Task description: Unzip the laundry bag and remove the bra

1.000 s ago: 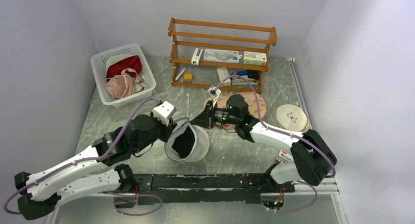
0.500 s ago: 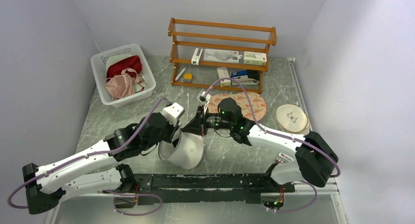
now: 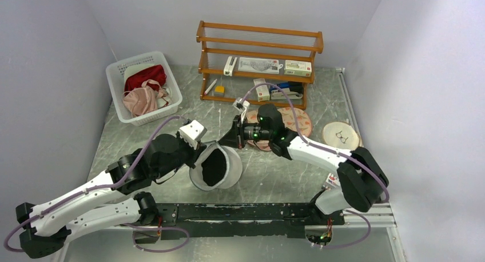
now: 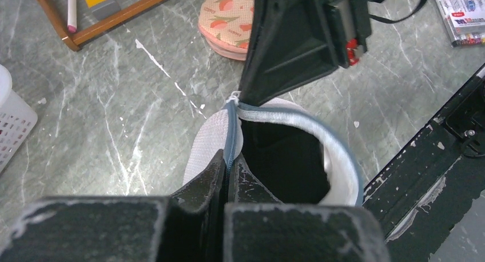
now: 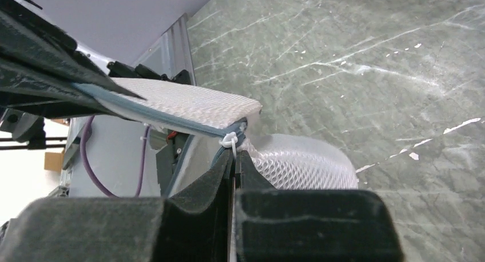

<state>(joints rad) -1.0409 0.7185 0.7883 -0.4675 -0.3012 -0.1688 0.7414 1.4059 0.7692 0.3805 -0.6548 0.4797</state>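
Note:
The white mesh laundry bag [image 3: 229, 169] sits between the arms, its zip partly open and a dark inside showing. Whether that dark is the bra I cannot tell. My left gripper [image 3: 200, 152] is shut on the bag's blue-grey zip edge at its left rim, seen close in the left wrist view [image 4: 230, 162]. My right gripper [image 3: 223, 142] is shut on the zip pull, a small white tie [image 5: 231, 141], at the bag's far rim. In the right wrist view the mesh [image 5: 297, 159] bulges just beyond my right gripper [image 5: 234, 154], and the opened flap [image 5: 189, 104] stretches left.
A white slatted basket [image 3: 117, 96] with red and pink clothes stands back left. A wooden rack [image 3: 260, 44] with small items stands at the back. A floral round pad [image 3: 297, 120] and a wooden disc with glasses [image 3: 341, 136] lie right. A black rail [image 3: 240, 213] runs along the near edge.
The left arm swung right as the bag tipped, then came back; the opening faces up again. The right gripper is about where it was with the zip pull.

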